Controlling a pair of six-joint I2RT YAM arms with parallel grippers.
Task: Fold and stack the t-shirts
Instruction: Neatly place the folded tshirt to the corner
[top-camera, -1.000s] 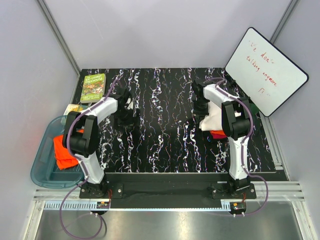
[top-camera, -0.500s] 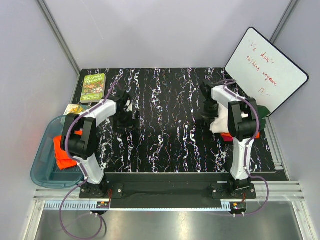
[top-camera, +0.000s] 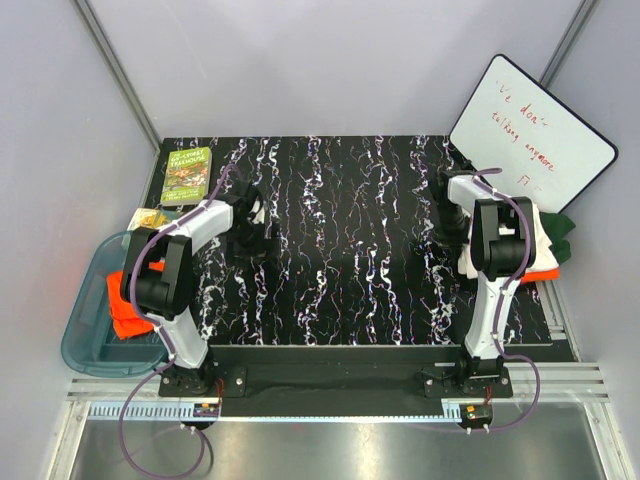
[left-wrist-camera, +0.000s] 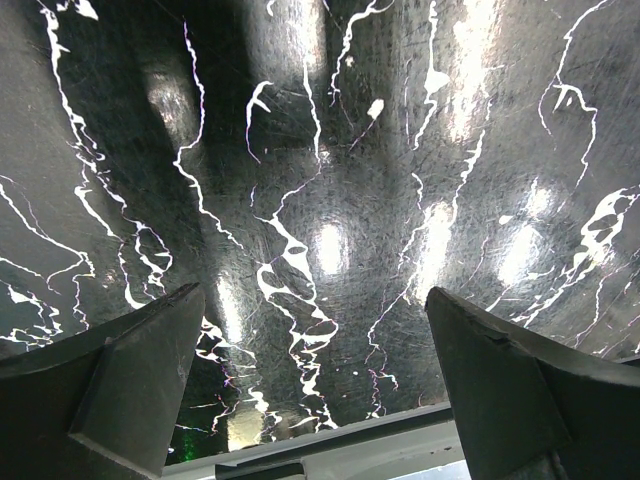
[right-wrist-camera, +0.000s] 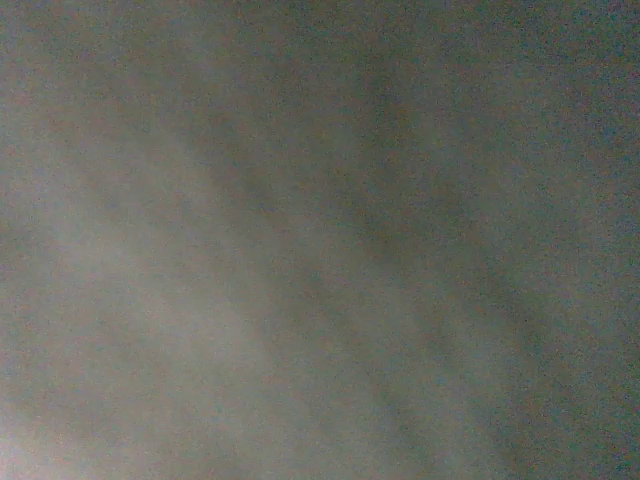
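Entry: stacking step, cream tee (top-camera: 543, 232) over orange tee (top-camera: 541, 272) at table (top-camera: 340, 300) right edge by R gripper (top-camera: 447, 212), jaws can't tell (cam blurred); L gripper (left-wrist-camera: 315, 335) spread, empty; next prob. needs 2nd orange tee (top-camera: 125, 300) fetched from bin (top-camera: 75, 345).

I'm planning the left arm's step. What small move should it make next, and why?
Probably swing the left gripper toward the orange t-shirt in the blue bin: its jaws stand open over bare table, holding nothing, while the right gripper is at the shirt pile by the right edge.
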